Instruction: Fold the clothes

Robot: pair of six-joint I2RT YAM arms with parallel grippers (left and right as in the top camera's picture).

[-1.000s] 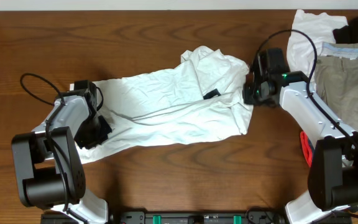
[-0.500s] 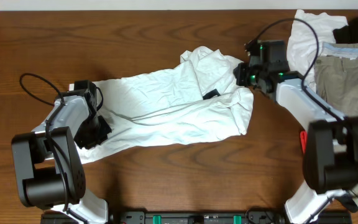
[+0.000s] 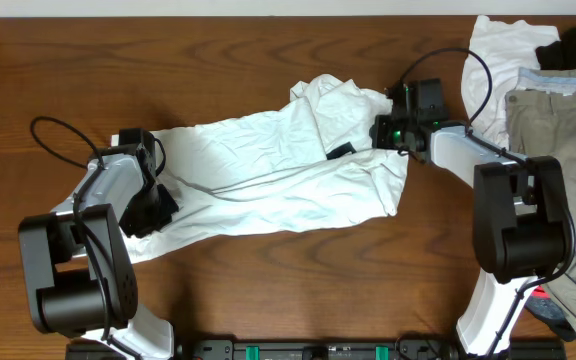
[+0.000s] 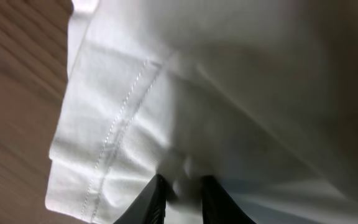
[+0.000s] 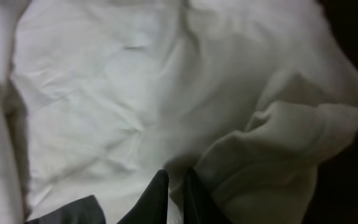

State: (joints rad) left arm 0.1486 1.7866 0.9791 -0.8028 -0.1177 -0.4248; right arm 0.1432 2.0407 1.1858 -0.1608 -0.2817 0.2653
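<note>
Both jaws tight on white garment (image 3: 258,185)

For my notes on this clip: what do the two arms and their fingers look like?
The left arm and right arm each have white shells between bulky black cylindrical joints. A thin black cable loops off the left arm; a second cable arcs above the right. A green light glows at the right wrist. The fingers are slim, dark and tapered in both wrist views.
</note>
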